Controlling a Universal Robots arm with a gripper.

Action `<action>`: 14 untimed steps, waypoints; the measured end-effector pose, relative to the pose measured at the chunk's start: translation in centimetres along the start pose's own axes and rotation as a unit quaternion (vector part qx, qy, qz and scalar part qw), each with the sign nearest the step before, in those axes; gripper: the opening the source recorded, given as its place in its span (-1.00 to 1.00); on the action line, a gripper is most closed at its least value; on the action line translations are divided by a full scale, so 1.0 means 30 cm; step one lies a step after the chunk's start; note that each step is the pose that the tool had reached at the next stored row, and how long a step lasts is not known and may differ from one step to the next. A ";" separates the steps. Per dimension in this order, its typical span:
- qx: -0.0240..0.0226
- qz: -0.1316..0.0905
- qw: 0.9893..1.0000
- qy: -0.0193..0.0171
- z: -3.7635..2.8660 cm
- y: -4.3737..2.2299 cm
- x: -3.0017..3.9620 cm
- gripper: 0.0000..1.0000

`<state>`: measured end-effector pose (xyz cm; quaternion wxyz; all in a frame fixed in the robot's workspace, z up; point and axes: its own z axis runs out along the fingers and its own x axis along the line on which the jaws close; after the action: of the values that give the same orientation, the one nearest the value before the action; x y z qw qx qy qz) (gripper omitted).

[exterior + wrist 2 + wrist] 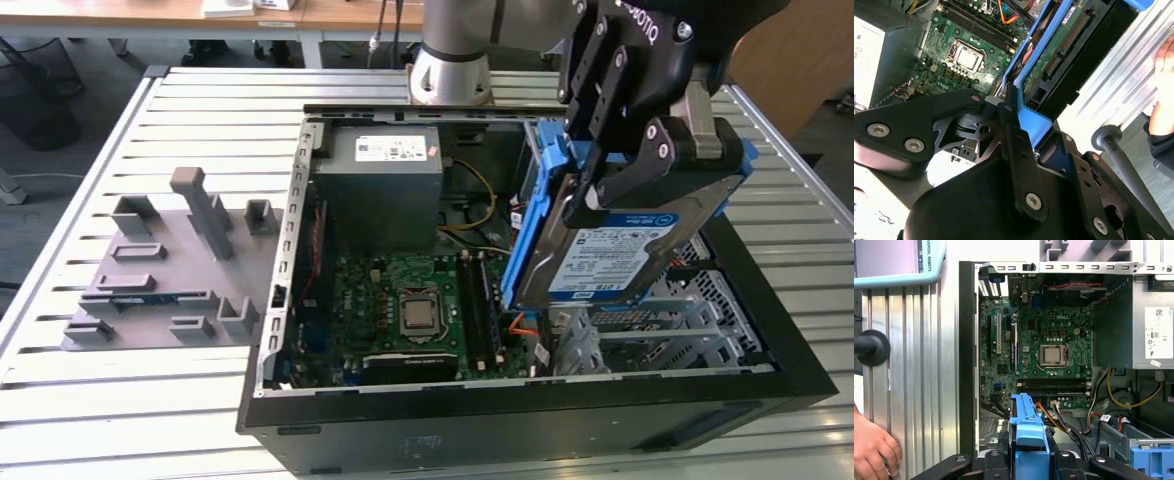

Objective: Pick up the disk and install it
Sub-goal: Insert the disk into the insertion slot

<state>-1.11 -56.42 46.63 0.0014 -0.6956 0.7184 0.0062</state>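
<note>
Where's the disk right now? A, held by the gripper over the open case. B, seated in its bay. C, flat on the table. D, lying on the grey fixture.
A: the gripper has its jaws shut on the disk, tilted over the open case.

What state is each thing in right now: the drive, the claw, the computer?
disk: held up, tilted on edge over the open case, not yet seated.
gripper: shut on the disk.
computer case: lying on its side, open.
processor: bare, no cooler on it.
</note>
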 end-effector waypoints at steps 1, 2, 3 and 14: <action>0.000 0.000 1.000 0.000 0.000 0.000 0.000 -0.27; 0.000 0.000 1.000 0.000 0.000 0.000 0.000 -0.27; 0.000 0.000 1.000 0.000 0.001 -0.003 0.000 -0.27; 0.000 0.000 1.000 0.000 0.014 -0.068 -0.001 -0.27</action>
<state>0.92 -56.45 46.19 0.0014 -0.6956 0.7184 0.0062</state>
